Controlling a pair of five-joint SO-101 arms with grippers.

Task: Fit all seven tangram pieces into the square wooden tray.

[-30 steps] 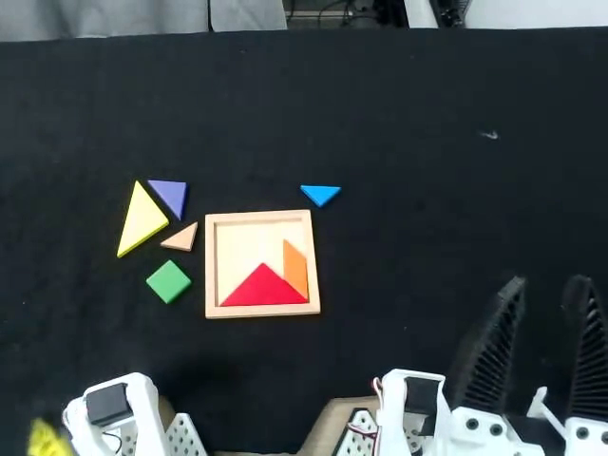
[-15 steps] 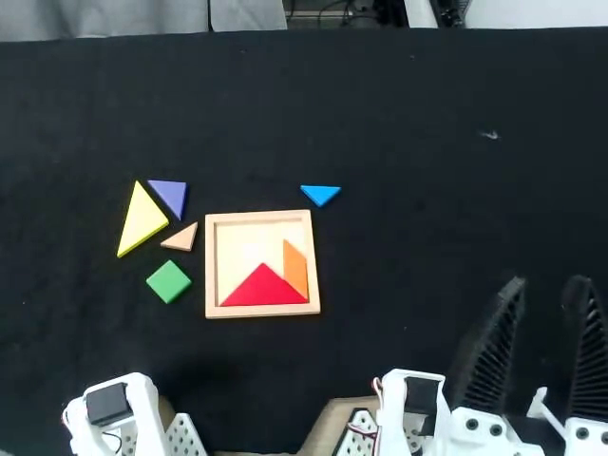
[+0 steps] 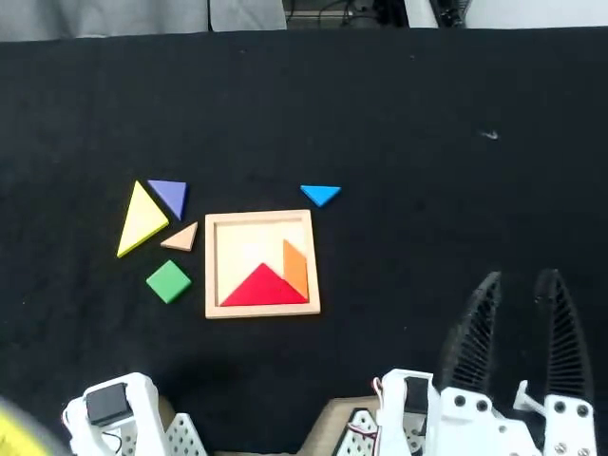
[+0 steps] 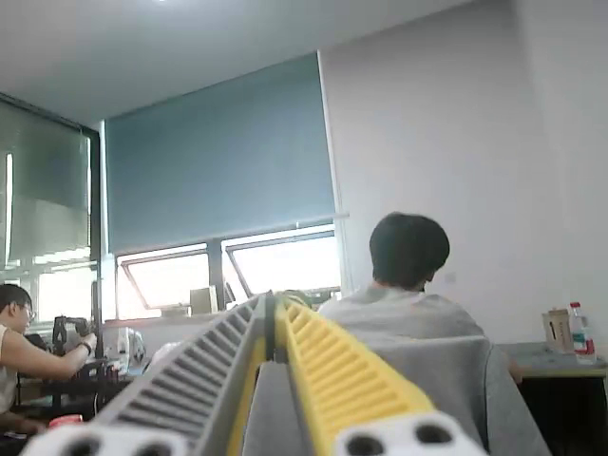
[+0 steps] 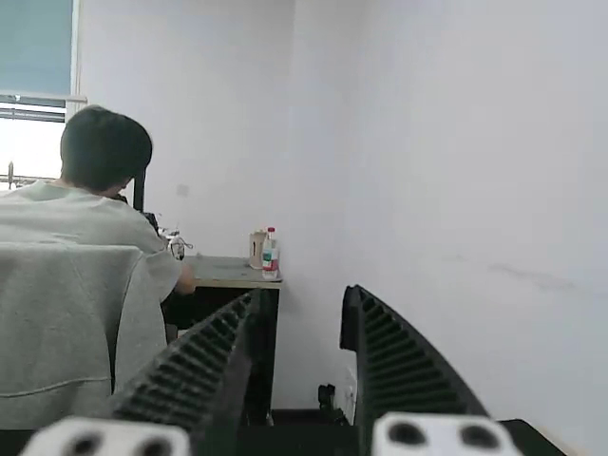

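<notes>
The right end effector [image 3: 519, 280] hangs partly open and empty, well apart from the wooden tray [image 3: 211, 275]; the left end effector [image 4: 272, 302] is closed on nothing. Best target looks like the blue triangle [image 3: 320, 195] just beside the tray, approached squarely from above. Both wrist views face the room, so piece thickness is hard to judge.

right end effector [image 5: 301, 296] | black ribbed fingers [image 5: 399, 370] parted | facing white wall [image 5: 456, 142] | desk [image 5: 223, 274] with bottles [image 5: 266, 249] beyond
</notes>
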